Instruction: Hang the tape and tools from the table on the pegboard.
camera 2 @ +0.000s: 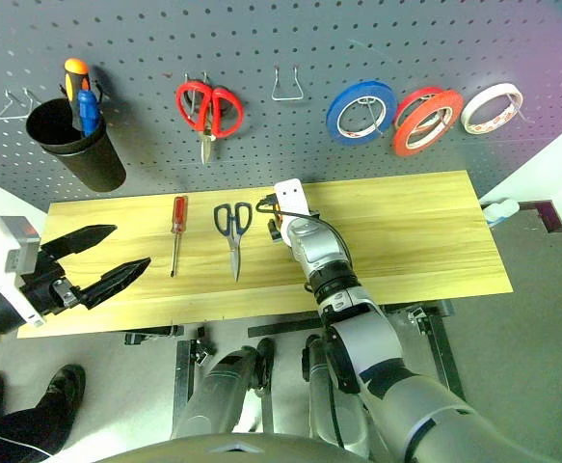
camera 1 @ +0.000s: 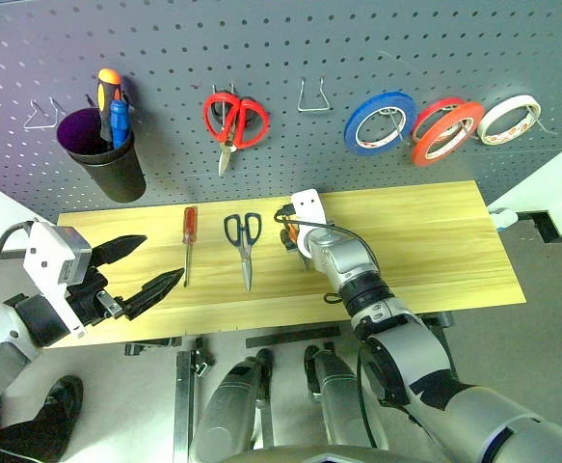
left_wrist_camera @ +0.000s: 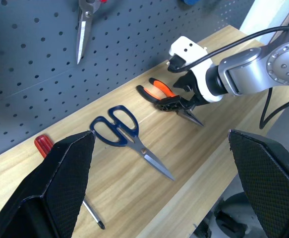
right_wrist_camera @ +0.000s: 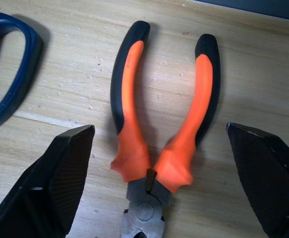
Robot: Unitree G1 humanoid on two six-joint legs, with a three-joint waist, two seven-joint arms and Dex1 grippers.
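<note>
Jaws first: the right gripper (right_wrist_camera: 156,198) has its two black fingers spread wide on either side of the pliers (right_wrist_camera: 159,124), straddling them just above the pivot without clamping anything, and the left gripper (camera 1: 146,265) hangs fully spread over the left end of the table (camera 1: 454,260) with nothing in it. Progress-wise, the red-orange tape roll (camera 1: 446,130) is already up on a pegboard (camera 1: 290,39) hook, sitting between the blue roll (camera 1: 380,122) and the cream-white roll (camera 1: 509,119), so I'd call the tape part done. None of the three tools is hung yet, they're all flat on the wood. The red-handled screwdriver (camera 1: 189,241) lies furthest left, long axis running front to back, handle toward the board and tip toward the robot. Just to its right the dark blue scissors (camera 1: 244,246) lie about parallel to it, loops toward the board and blades pointing back at the robot. The pliers are next over, near the middle of the table, orange-and-black handles splayed toward the board, nose aimed at the robot. Looks to me like the pliers are the tool about to be picked up. There's a bare wire hook (camera 1: 313,96) right above that spot, next to the red-handled scissors (camera 1: 232,123).
</note>
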